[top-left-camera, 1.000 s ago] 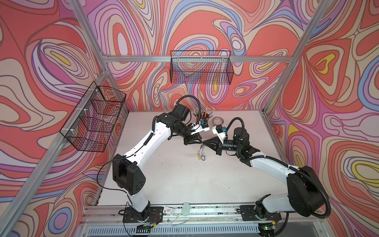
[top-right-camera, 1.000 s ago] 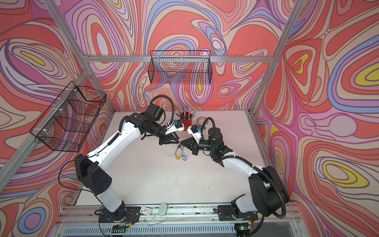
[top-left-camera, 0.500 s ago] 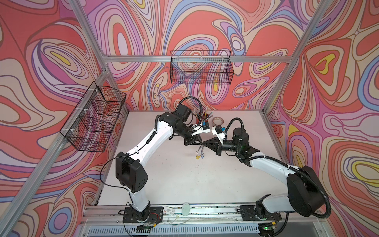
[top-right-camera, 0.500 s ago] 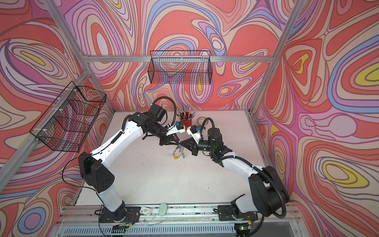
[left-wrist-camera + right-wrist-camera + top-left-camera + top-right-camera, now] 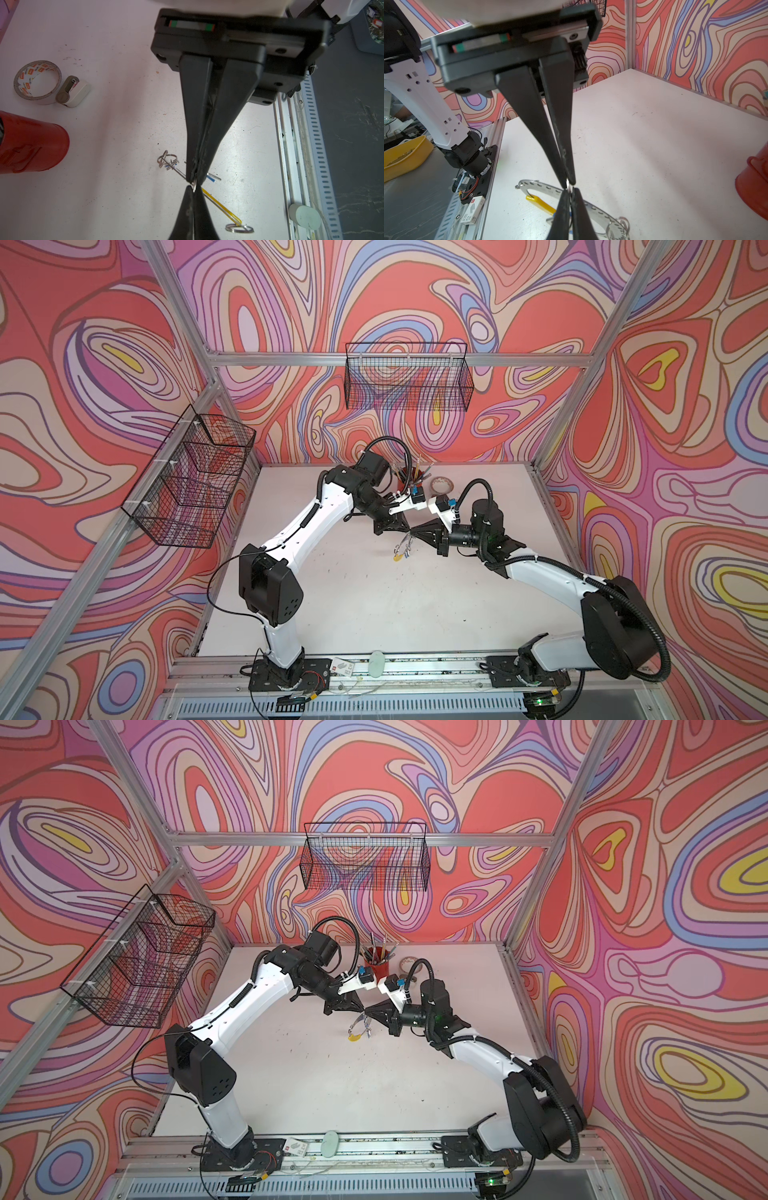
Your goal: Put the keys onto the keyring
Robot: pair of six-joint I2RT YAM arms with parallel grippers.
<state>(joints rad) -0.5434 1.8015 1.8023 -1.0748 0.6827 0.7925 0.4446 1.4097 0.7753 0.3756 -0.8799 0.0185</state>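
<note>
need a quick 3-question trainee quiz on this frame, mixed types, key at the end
1. True or false: the left gripper and the right gripper meet tip to tip.
2. Which colour is the plastic segment on the keyring? A blue; B yellow; C green.
3. Fill in: both grippers are ___ on the small ring between their tips.

Key: 1 true; 2 B; 3 shut.
</note>
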